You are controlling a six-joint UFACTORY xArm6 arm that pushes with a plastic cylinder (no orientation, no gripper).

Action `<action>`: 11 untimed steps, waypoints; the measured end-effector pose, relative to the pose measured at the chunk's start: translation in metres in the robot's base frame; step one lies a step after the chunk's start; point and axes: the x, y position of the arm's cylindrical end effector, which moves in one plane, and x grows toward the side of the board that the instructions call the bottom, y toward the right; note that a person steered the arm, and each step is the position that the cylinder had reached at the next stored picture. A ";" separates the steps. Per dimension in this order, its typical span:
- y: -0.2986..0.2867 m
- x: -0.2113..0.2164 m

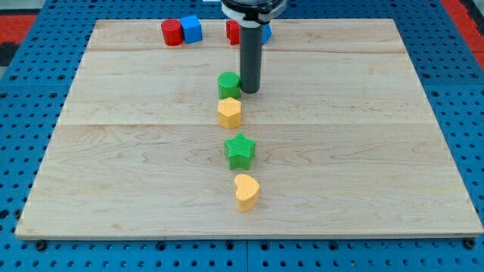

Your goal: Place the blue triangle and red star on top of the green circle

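Note:
My tip (249,91) rests on the board just right of the green round block (228,84), touching or nearly touching it. Beyond the rod, at the view's top, a red block (233,32) shows to the rod's left and a blue block (265,32) to its right. The rod hides part of both, so I cannot make out their shapes. Both lie well above the green round block in the view.
A red block (172,32) and a blue cube (191,29) sit side by side at the top left. Below the green round block lie a yellow hexagon (230,112), a green star (240,150) and a yellow heart (246,191), roughly in a column. The wooden board (378,151) lies on a blue pegboard.

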 end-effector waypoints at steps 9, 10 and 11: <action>0.049 -0.106; 0.056 -0.082; 0.051 -0.064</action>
